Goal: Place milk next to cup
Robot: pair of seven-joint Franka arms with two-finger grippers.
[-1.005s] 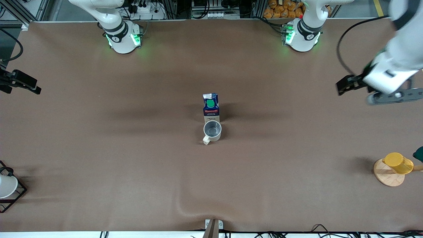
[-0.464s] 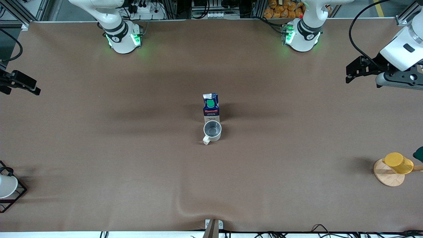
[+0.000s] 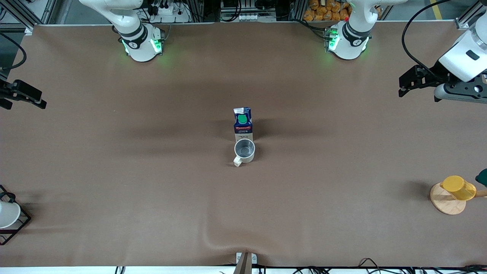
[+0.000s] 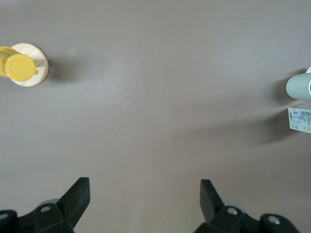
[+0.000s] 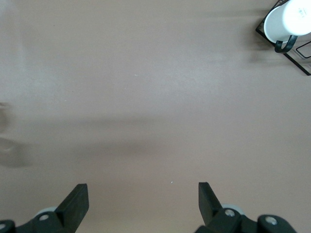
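Note:
The milk (image 3: 242, 122), a dark blue carton with a green cap and a red label, sits mid-table. The pale blue-grey cup (image 3: 244, 150) stands right beside it, nearer to the front camera, handle toward that camera. Both show at the edge of the left wrist view: the cup (image 4: 297, 86) and the milk's whitish panel (image 4: 300, 120). My left gripper (image 4: 145, 187) hangs open and empty over bare table at the left arm's end. My right gripper (image 5: 142, 191) is also open and empty, over bare table at the right arm's end.
A yellow cup (image 3: 458, 187) hangs on a wooden mug stand near the left arm's end. A white cup (image 5: 290, 17) sits in a black wire rack (image 3: 17, 224) at the right arm's end. The brown cloth has a wrinkle (image 3: 217, 238) near the front edge.
The left arm has swung up and back toward its end of the table, then come nearly to rest. Milk, cup and right arm have not moved.

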